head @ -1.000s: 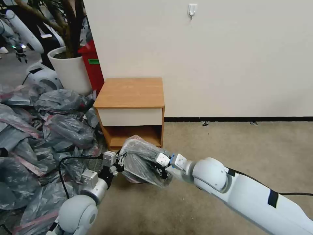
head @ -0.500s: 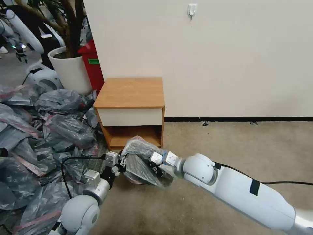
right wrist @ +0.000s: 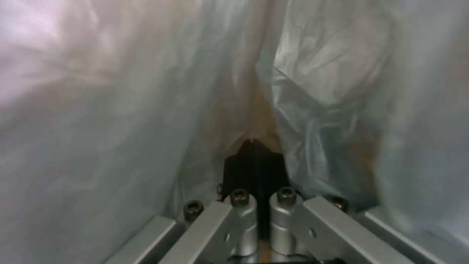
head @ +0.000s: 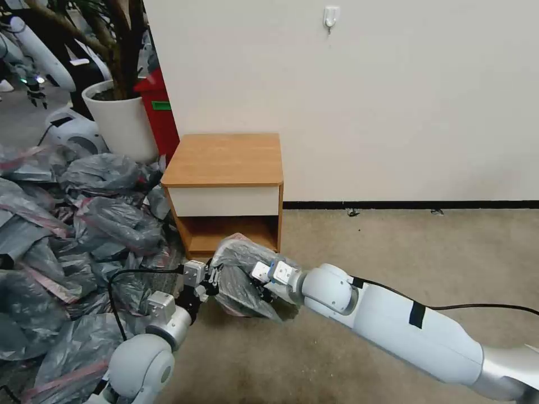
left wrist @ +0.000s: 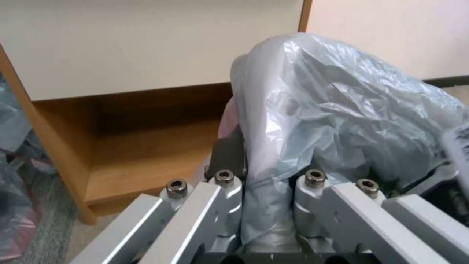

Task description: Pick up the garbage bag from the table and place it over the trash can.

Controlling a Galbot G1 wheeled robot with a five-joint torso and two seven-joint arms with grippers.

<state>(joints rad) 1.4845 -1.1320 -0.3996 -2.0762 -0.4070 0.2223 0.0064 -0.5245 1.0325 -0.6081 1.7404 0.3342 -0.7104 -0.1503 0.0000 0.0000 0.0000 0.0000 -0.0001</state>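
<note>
Low on the carpet before your table (head: 224, 160), left gripper (head: 212, 279) pinches the garbage bag and right gripper (head: 261, 290), shut, pushes down inside it; draping remains.

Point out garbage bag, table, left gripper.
garbage bag (head: 241, 269): head view, crinkled grey plastic draped between both grippers.
table (head: 224, 160): head view, bare light-brown top.
left gripper (head: 212, 279): head view, fingertips pinching the bag's edge.

Trash can (head: 247, 306) seemingly hidden beneath garbage bag (head: 241, 269)
</note>
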